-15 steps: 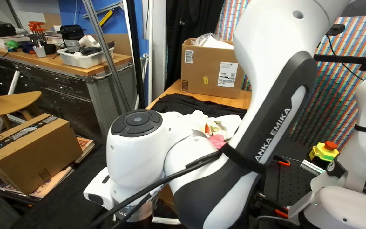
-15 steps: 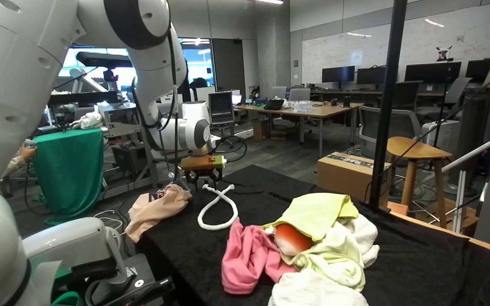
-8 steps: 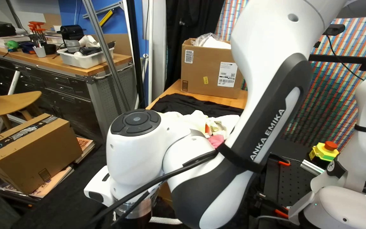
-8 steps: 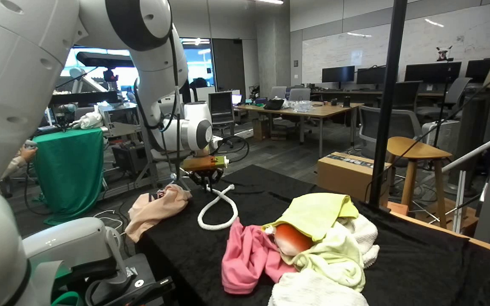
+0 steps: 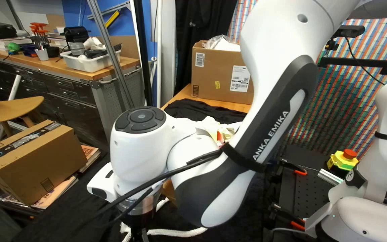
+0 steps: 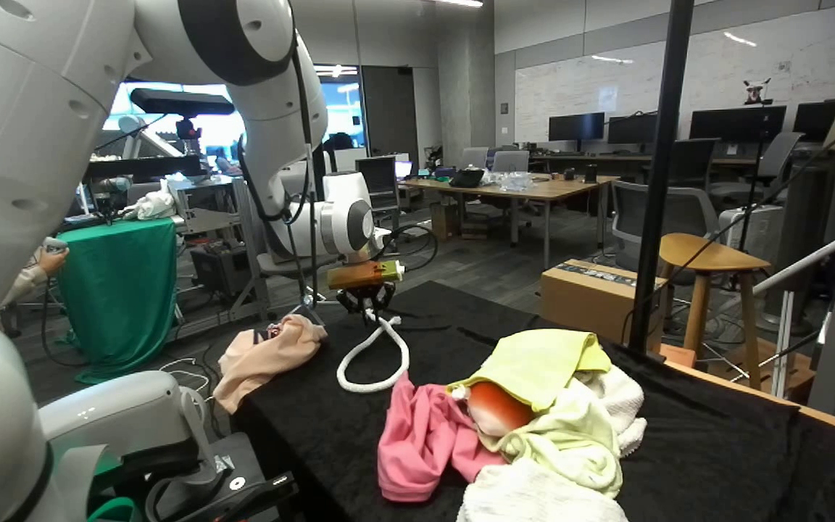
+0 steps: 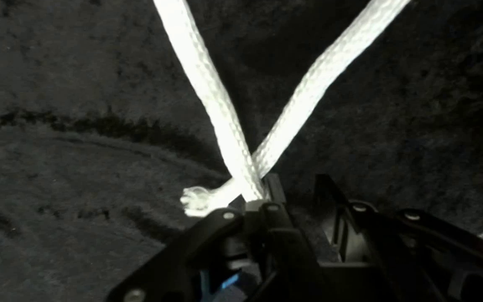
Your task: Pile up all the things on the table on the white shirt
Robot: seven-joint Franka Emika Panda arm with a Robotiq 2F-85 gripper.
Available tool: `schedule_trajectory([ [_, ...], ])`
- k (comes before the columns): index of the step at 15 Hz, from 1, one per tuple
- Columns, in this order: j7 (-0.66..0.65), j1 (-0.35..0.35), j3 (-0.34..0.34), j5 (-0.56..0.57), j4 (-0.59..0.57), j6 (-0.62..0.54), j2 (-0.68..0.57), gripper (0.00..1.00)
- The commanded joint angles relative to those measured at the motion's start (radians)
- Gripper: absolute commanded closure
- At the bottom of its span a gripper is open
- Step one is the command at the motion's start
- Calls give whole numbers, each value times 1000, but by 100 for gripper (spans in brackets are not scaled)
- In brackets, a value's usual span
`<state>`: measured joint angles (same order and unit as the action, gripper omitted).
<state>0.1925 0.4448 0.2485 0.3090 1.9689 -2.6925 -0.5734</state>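
- In the wrist view, the thick white rope is crossing itself near the centre, its braided strands running to the top edge.
- The gripper is reaching in from the bottom edge, its fingers standing close together; one strand is running in behind the finger farther left, and whether they are gripping it I cannot tell.
- At lower right in an exterior view, the red-orange rounded object is peeking from under a bright yellow cloth, the pale yellow-green cloth and nubbly white shirt bunching below, the pink cloth crumpling at left.
- Velvety black, the table is spreading beneath, a peach cloth drooping at its left edge.
- Beyond, a whiteboard is filling the upper right, and a stool and a cardboard box are standing right of centre.
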Motion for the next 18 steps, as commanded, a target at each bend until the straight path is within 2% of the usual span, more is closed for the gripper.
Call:
schedule_trajectory([
  [1,-24,18,-27,30,-29,-4,-7,41],
  [6,-20,12,-28,23,-36,0,-9,4],
  [7,-21,12,-31,24,-38,0,-12,1],
  [18,-42,16,-60,23,-92,25,-60,0],
])
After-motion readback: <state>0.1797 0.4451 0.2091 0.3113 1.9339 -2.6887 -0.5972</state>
